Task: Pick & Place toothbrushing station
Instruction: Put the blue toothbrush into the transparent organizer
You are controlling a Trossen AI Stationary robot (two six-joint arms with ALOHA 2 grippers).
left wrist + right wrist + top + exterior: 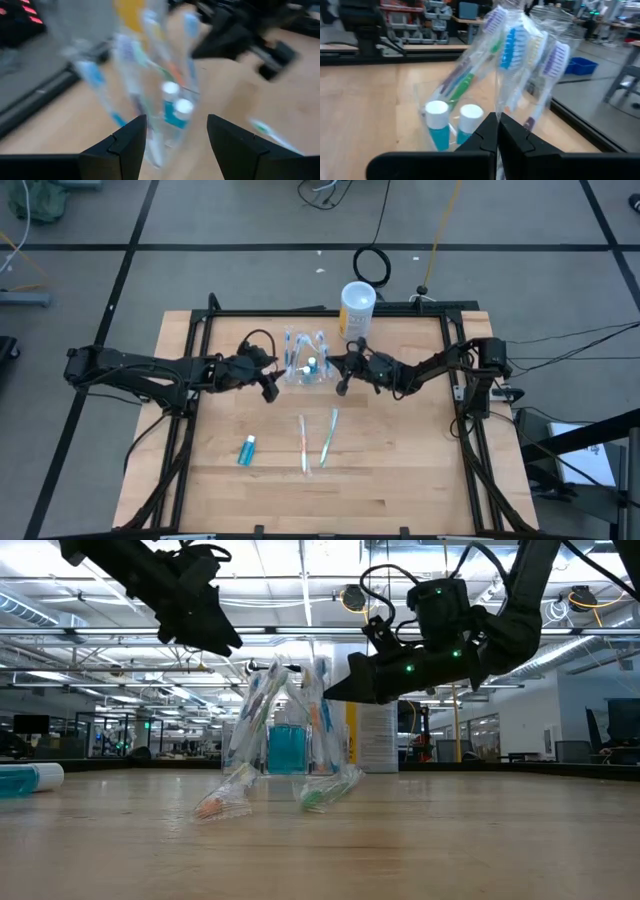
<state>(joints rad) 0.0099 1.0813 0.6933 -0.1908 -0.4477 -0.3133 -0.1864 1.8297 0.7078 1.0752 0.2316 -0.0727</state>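
Nearest the table's front edge: a loose teal tube [247, 450] lying flat toward the left, and just right of it two loose wrapped toothbrushes [318, 440] side by side on the wooden table [400, 480], one with a pinkish tip, one with a green tip, both well apart from either pincer. Farther back, at mid-table: the clear holder [306, 368] standing upright, stuffed with wrapped toothbrushes [520, 55] that fan out above its rim, and with two white-capped teal tubes [451, 125] standing inside. Flanked on both sides: left gripper [266, 384] just beside the holder's left wall, fingers [125, 145] spread wide with nothing between them, holder seen straight ahead through the gap but not touched; in the level view, raised above the tabletop, at about the height of the brush tips. Right gripper [343, 380] just beside the holder's right side, fingers pressed together on the thin plastic wrap of a toothbrush, tips at the upper part of the wrapped brushes. Also lifted off the table in the level view. Behind, at the far edge of the table: a white canister [357, 308] with a yellowish label, upright, apart from the holder and beyond the right gripper.
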